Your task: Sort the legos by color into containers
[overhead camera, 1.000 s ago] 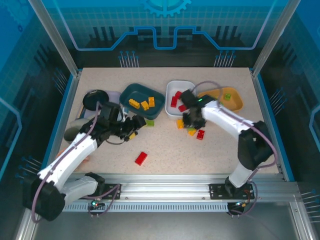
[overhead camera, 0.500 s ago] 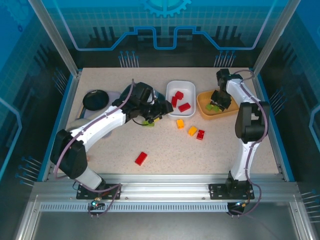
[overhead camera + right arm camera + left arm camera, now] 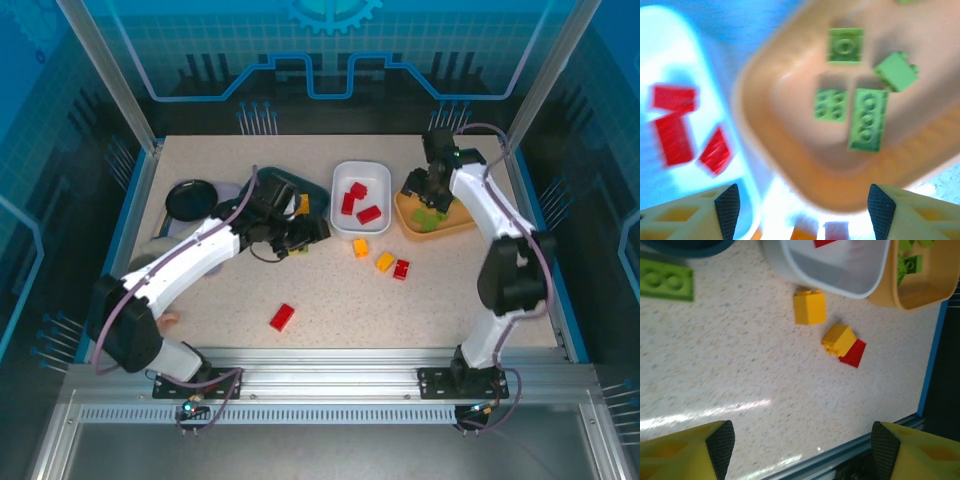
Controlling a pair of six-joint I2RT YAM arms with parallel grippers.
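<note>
Sorting bricks by colour: both grippers empty near the trays

Left gripper (image 3: 802,442): fingers spread, holding nothing, above the table (image 3: 740,370) near the dark teal tray (image 3: 690,245). A flat green brick (image 3: 665,281) lies just beside that tray. Right gripper (image 3: 804,207): fingers spread, empty, over the orange tray (image 3: 790,165), which holds five green bricks (image 3: 867,119). The white tray (image 3: 338,215) stands between them and holds three red bricks (image 3: 368,213). Loose: a yellow brick (image 3: 809,307) beside the white tray, an orange-yellow brick (image 3: 839,339) touching a red brick (image 3: 854,354), and a lone red brick (image 3: 282,317).
</note>
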